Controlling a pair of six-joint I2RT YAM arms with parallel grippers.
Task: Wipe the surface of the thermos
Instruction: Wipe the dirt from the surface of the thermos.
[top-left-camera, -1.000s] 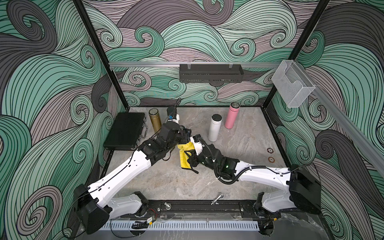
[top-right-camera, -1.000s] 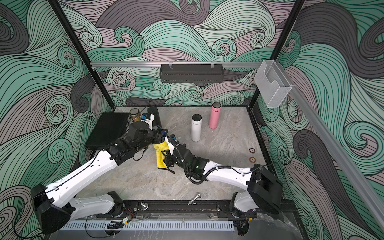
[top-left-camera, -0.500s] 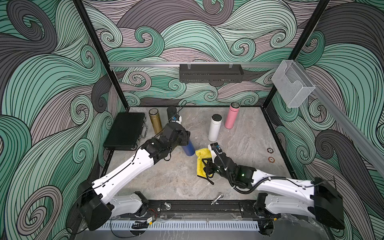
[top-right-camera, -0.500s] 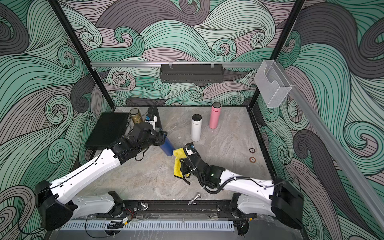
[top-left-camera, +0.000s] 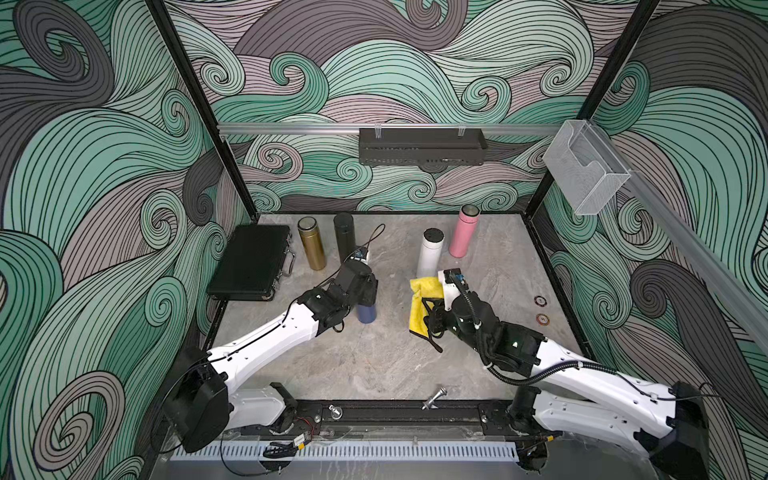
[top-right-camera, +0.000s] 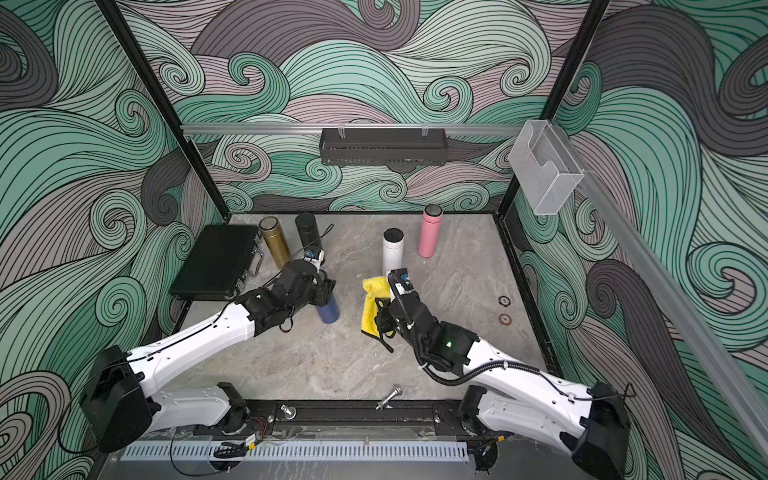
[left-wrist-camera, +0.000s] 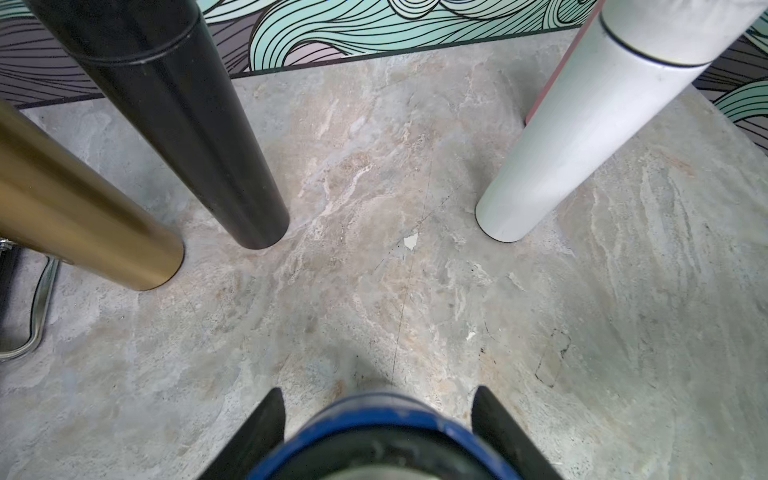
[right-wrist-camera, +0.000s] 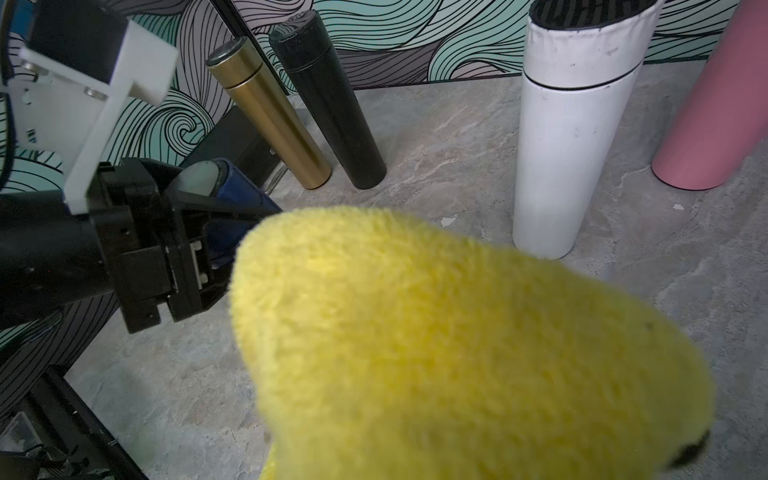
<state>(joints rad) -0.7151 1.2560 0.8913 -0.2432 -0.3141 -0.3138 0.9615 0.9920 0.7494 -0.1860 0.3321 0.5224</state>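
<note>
Blue thermos (top-left-camera: 366, 313) clamped in left gripper (top-left-camera: 366, 291); cloth (top-left-camera: 419, 309) apart.

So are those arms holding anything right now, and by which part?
The left end effector clamps the blue thermos near its capped top. The right end effector pinches the yellow cloth; where exactly is hidden.

A bare strip of tabletop (top-left-camera: 365, 365) lay open between the blue thermos (top-left-camera: 366, 312) and the yellow cloth (top-left-camera: 422, 307). Farther back, a gap separated the black thermos (top-left-camera: 345, 237) from the white thermos (top-left-camera: 431, 257). The gold thermos (top-left-camera: 311, 245) and black case (top-left-camera: 249, 262) crowded the left.
</note>
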